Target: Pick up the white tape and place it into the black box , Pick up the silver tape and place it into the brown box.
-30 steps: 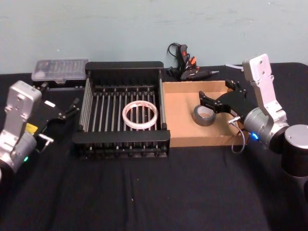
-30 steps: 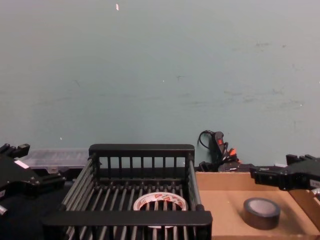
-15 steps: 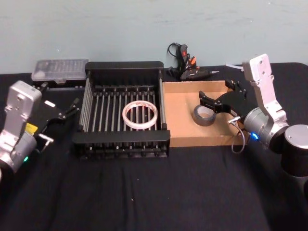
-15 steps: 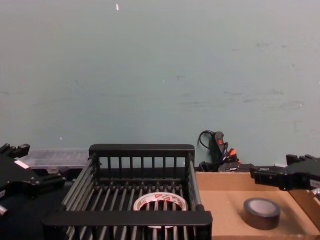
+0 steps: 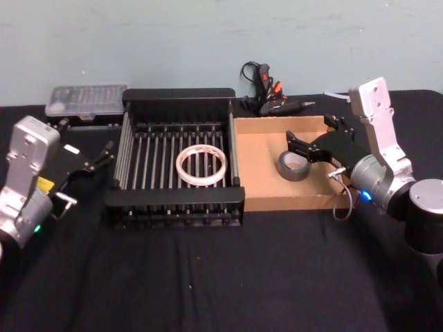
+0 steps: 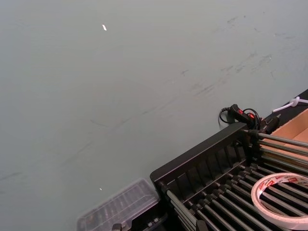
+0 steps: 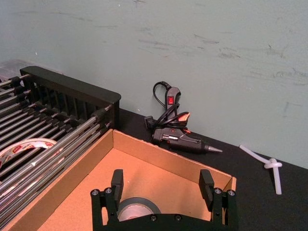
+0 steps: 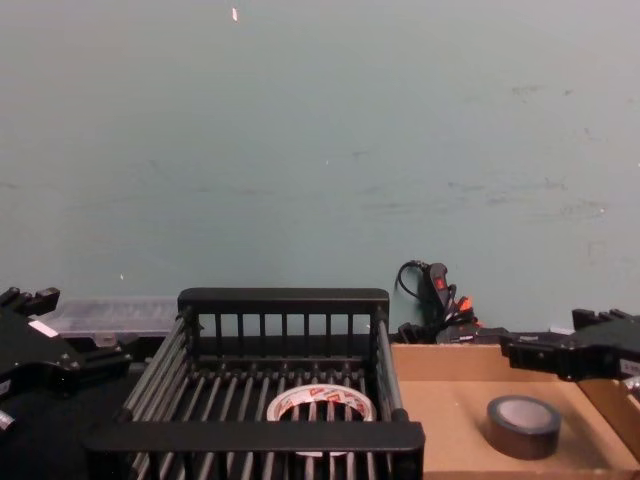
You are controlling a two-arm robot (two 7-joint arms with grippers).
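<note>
In the chest view the black box (image 8: 285,300) near rim is hiding part of the white tape (image 8: 322,404), and the right wrist view is cutting off the lower half of the silver tape (image 7: 136,209). The white tape (image 5: 201,165) is lying flat on the slatted floor of the black box (image 5: 178,97). The silver tape (image 5: 293,166) is sitting on the floor of the brown box (image 5: 259,159), just below and between the tips of the right end effector (image 5: 291,143), whose fingers (image 7: 117,181) are standing released, spread apart above the roll without touching it. The left end effector (image 5: 102,156) is hanging released over the black surface (image 5: 228,277), just left of the black box. Behind the boxes, a glue gun (image 5: 266,93) and a clear plastic case (image 5: 84,99) are resting against the wall.
</note>
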